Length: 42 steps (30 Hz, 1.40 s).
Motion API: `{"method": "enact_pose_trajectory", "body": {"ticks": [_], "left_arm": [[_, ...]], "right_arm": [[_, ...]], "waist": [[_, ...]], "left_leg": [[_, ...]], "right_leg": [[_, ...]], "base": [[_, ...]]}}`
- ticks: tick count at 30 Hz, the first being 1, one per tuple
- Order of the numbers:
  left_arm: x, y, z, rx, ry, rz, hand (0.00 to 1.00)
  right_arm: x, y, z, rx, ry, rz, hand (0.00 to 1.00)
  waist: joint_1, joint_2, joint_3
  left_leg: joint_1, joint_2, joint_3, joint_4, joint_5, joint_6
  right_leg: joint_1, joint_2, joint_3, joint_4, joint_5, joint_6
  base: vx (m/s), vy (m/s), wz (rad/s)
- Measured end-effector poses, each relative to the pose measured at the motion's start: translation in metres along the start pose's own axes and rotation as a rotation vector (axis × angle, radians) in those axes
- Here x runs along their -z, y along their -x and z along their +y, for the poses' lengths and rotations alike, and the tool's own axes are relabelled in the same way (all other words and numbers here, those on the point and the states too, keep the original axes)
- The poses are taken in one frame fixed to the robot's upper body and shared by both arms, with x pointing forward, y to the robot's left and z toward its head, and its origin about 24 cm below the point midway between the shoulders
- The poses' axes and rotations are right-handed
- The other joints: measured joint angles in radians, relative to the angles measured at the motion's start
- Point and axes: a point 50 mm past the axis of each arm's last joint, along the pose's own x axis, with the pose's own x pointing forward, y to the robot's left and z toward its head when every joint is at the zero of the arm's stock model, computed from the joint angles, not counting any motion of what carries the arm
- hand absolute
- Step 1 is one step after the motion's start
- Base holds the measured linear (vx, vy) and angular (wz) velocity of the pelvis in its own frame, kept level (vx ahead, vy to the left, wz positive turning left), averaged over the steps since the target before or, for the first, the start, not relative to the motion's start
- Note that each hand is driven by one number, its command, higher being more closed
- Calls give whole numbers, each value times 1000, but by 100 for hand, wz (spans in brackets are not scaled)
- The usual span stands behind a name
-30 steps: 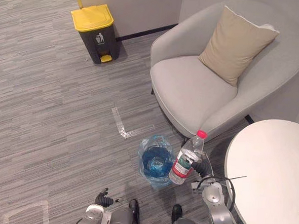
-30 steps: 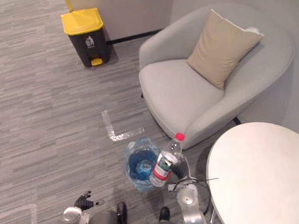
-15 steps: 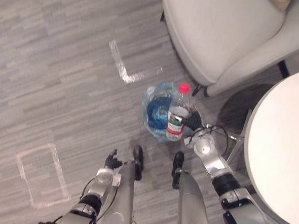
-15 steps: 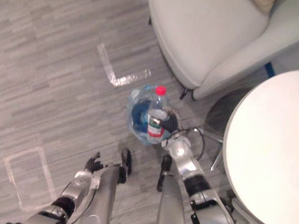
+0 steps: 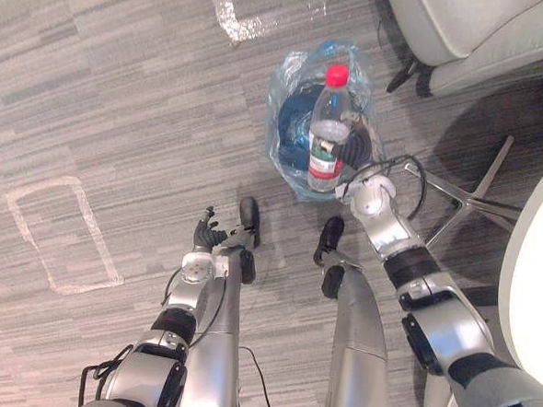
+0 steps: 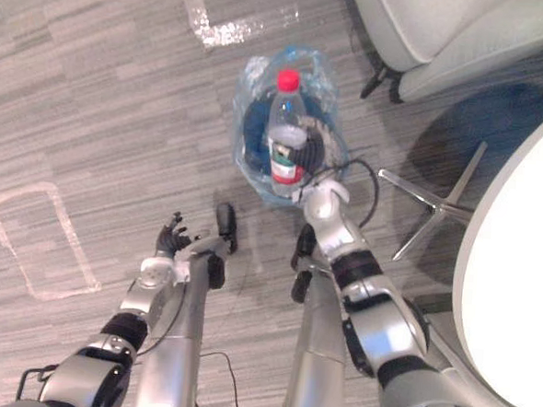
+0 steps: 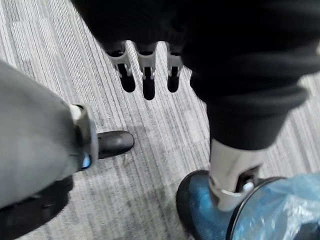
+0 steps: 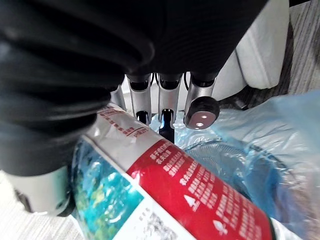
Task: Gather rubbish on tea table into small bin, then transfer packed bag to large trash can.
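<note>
Presently, the left hand point(image 5: 207, 232) hangs low over the grey carpet point(image 5: 120, 111), right of a taped rectangle point(image 5: 57, 246), with its fingers point(image 7: 145, 65) loosely straight and holding nothing. The small bin point(image 5: 280, 139), lined with a blue plastic bag, stands on the carpet ahead. The water bottle point(image 5: 326, 133), red-capped and upright, shows against the right side of the bin's mouth. The right hand point(image 5: 353, 146) has its fingers wrapped round the bottle's labelled middle. The white tea table point(image 5: 540, 266) lies at far right.

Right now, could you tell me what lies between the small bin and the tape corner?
Only bare grey carpet separates the small bin and the tape corner; the left eye view shows it.
</note>
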Motion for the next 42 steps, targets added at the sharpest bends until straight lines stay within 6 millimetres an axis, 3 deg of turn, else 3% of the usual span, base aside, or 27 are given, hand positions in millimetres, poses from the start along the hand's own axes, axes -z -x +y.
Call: {"method": "enact_pose_trajectory", "body": {"ticks": [2, 3, 14, 25, 35, 36, 42], "left_arm": [[-3, -1, -1, 2, 17, -6, 0], [-3, -1, -1, 1, 17, -7, 0], [0, 2, -13, 43, 0, -5, 0], [4, 2, -13, 42, -5, 10, 0], [0, -3, -9, 33, -22, 4, 0], [-4, -4, -10, 35, -19, -12, 0], [-22, -11, -12, 40, 13, -64, 0]], "right_arm": [[-1, -5, -6, 32, -16, 9, 100], [-1, -6, -8, 45, -22, 15, 0], [7, -9, -24, 121, -36, 49, 0], [29, 15, 15, -41, 197, 47, 0], [51, 21, 29, -172, 404, 107, 0], [53, 22, 31, -186, 415, 120, 100], [51, 14, 27, -187, 433, 145, 100]], "waist": [[3, 0, 0], [5, 0, 0], [16, 0, -1], [15, 0, -2], [16, 0, -4], [15, 0, -4], [15, 0, -4]], "left_leg": [[-14, -3, -6, -1, 3, -5], [-17, -3, -9, -1, 4, -6], [-22, -4, -17, -21, 23, -14], [-17, -5, -18, -32, 33, -14], [-64, -9, -13, -76, 73, -20], [-73, -16, -14, -81, 78, -20], [-134, -42, -37, -103, 108, -28]], "right_leg": [[-15, -4, -7, 12, -7, -4], [-19, -5, -10, 16, -9, -5], [-28, -8, -26, 26, -21, -17], [-28, -12, -29, 37, -23, -20], [-82, -31, -59, 44, -27, -26], [-95, -38, -59, 52, -31, -26], [-166, -65, -75, 94, -50, -35]], "base": [[4, -14, 10], [6, -20, 10], [3, -13, 4], [-16, -8, 2], [-26, -22, 11], [-23, -13, 15], [-36, -17, 21]]}}
